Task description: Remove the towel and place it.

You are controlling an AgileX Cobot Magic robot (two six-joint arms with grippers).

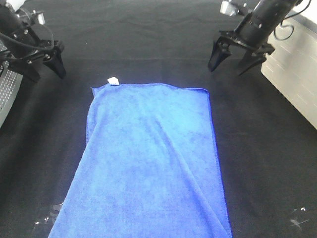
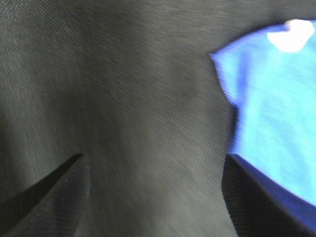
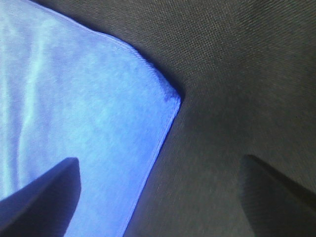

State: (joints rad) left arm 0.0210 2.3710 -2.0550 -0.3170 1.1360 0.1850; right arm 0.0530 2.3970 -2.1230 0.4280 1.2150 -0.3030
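Blue microfibre towel [image 1: 153, 158] flat on black table cover [image 1: 267, 163], mid-table | L gripper [image 1: 44, 69] & R gripper [image 1: 229, 68] both spread, empty, near far corners, not touching | est: light, limp, will drape; pinch far corners at hem, tag [image 1: 113, 80] corner for L

Black, pointed left claw [image 1: 49, 77], right claw [image 1: 227, 71]

The royal-blue microfibre towel [image 1: 153, 163] lies spread flat on the black table covering [image 1: 267, 163]. It runs lengthwise from the middle of the table to the 6 o'clock edge of the high view and out of sight there. Shallow creases slant along it. A small white tag [image 1: 113, 80] sticks out at its 11 o'clock corner.
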